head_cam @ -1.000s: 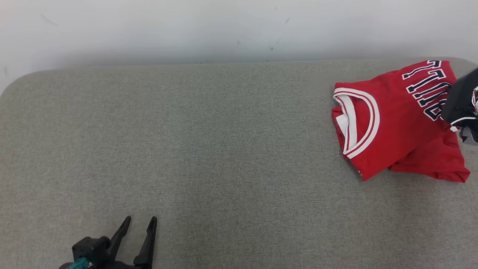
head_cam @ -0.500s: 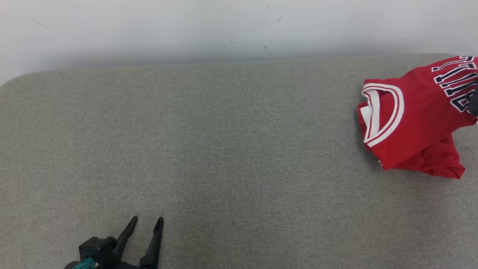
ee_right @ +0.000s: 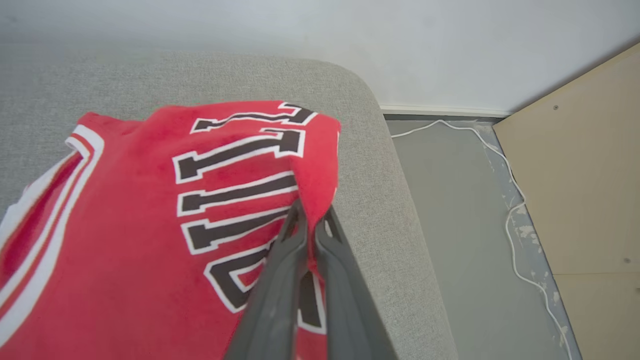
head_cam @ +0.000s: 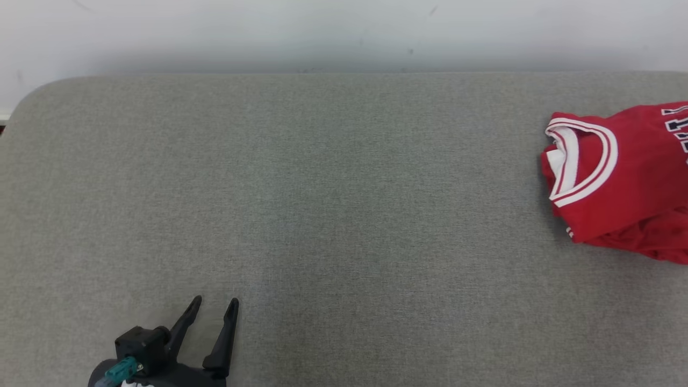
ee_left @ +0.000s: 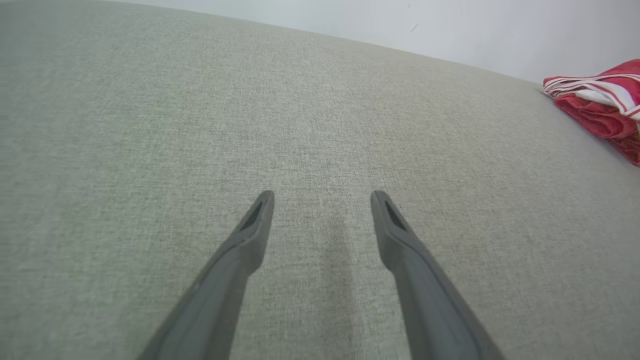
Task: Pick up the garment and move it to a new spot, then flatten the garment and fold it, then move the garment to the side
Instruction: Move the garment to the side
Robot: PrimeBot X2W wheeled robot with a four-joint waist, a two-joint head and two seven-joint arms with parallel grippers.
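The garment (head_cam: 623, 183) is a folded red jersey with a white-striped collar and dark block letters, lying at the right end of the grey padded table (head_cam: 333, 204). It also appears at the upper right of the left wrist view, garment (ee_left: 605, 102). In the right wrist view my right gripper (ee_right: 312, 212) is shut on the garment's (ee_right: 150, 225) right edge, pinching a lifted fold of red cloth close to the table's rounded corner. My left gripper (head_cam: 215, 306) stands open over bare table at the lower left, nothing between its fingers (ee_left: 260, 215).
Past the table's right edge the right wrist view shows grey floor (ee_right: 460, 225) with a white cable (ee_right: 510, 215) and a tan board (ee_right: 580, 175). A pale wall (head_cam: 344, 32) runs behind the table.
The head view has turned, so the whole picture has shifted. The garment has slid further right toward the table's end, drawn by my right gripper. My left gripper has kept its place, open.
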